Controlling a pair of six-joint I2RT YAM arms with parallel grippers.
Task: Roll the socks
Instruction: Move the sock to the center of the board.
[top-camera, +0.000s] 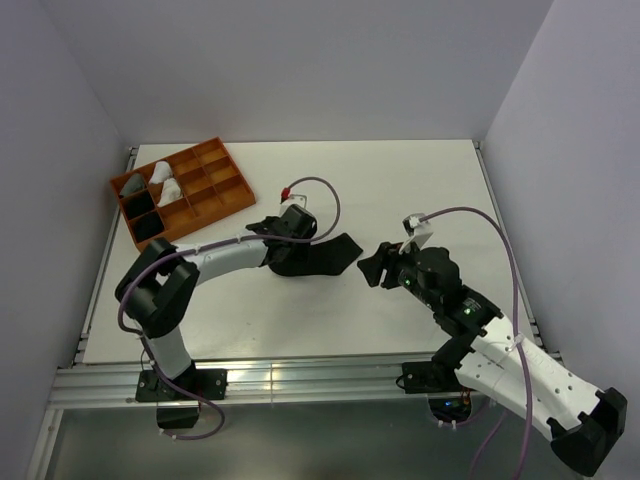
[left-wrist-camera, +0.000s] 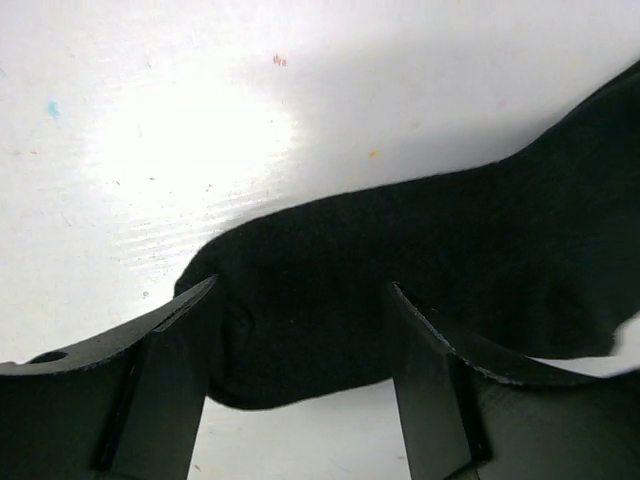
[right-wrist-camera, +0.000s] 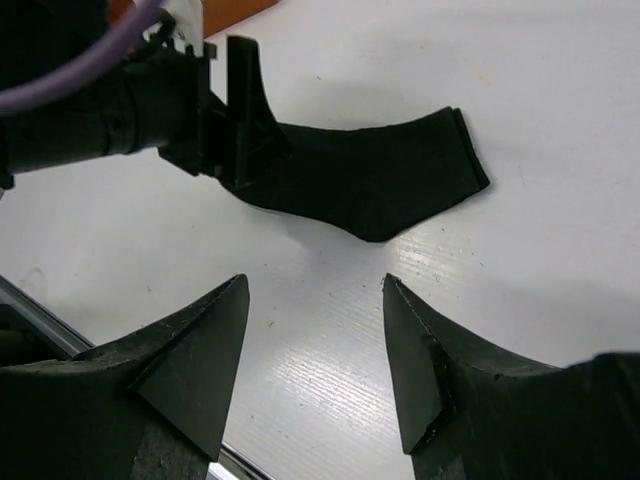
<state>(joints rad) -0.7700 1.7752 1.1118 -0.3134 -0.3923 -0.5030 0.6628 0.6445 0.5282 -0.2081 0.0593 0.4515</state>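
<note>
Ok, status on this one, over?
Left tool open, straddling toe end of black sock. Right tool open, short of the sock. Sock flat, unrolled. Nothing in the way.

- Top view: light falls bright and even from above. The white desk (top-camera: 400, 180) shows clearly, and shadows on it are soft and faint.
- Left wrist view: a hot patch of glare washes out the desk at upper left.
- The black sock (left-wrist-camera: 420, 270) reads as a nearly textureless dark mass.
- The left end effector (left-wrist-camera: 300, 290), close to the lens, looks soft-edged and underexposed.
- Right wrist view: sharper, with a mild shadow along the sock's edge.
</note>
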